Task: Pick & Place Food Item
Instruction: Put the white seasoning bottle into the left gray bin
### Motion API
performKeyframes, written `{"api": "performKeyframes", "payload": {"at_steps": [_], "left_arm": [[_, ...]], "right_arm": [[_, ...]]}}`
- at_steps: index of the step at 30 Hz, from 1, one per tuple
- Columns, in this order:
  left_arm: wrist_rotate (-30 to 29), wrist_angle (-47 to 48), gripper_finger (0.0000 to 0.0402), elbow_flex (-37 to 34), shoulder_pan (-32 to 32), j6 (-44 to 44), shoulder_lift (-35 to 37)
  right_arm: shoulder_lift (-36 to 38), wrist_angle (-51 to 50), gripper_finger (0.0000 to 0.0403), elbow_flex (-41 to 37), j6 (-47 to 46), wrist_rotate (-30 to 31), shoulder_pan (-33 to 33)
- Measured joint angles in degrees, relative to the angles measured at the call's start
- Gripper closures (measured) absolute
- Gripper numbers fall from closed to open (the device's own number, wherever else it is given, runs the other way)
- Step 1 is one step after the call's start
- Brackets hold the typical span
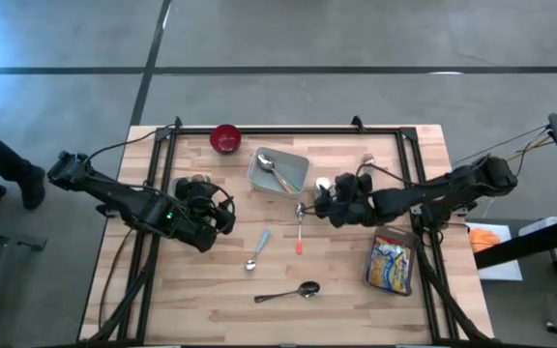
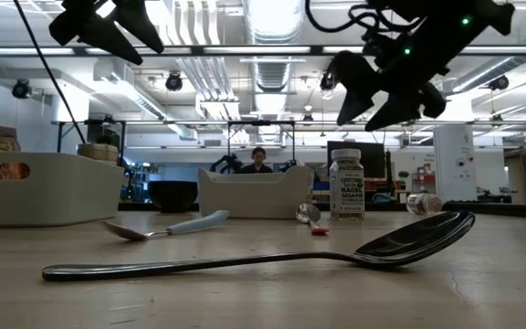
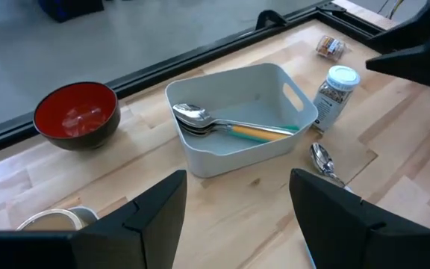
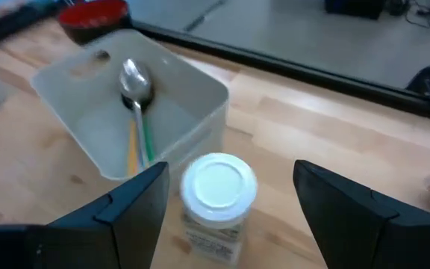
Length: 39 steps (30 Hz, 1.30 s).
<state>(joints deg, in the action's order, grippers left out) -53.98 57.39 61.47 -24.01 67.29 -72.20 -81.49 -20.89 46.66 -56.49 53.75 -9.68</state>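
- Right tool (image 1: 329,206) hangs above the desk (image 1: 356,290), fingers spread and empty, right over the spice jar (image 4: 213,196); I see the white lid between its fingers.
- Jar stands upright, long axis vertical, lid up, just beside the grey bin (image 1: 278,171).
- Bin holds spoons (image 3: 200,119), handles pointing toward the jar's side.
- Left tool (image 1: 222,215) released, empty, hovering near the bin's other side.
- Red bowl (image 1: 225,138) at the far edge.
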Motion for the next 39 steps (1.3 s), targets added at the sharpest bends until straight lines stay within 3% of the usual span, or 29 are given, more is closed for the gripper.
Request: {"api": "performKeyframes", "payload": {"at_steps": [14,24,31,39], "left_arm": [[0.02,-0.08,0.0159,0.0,0.0,0.0,0.0],[0.24,0.0,0.0159,0.0,0.0,-0.9,0.0],[1.12,-0.07,0.0159,0.0,0.0,-0.92,0.0],[1.14,-0.11,0.0159,-0.04,0.0,-0.92,0.0]], "right_arm": [[-6.34,26.15,0.0119,-10.56,3.87,5.08,-2.47],[-16.83,27.61,0.0119,-7.29,2.19,11.02,-4.04],[-20.68,27.38,0.0119,-6.76,-2.19,14.77,-3.21],[-23.4,28.15,0.0119,-6.74,-4.34,15.06,-0.89]]}}
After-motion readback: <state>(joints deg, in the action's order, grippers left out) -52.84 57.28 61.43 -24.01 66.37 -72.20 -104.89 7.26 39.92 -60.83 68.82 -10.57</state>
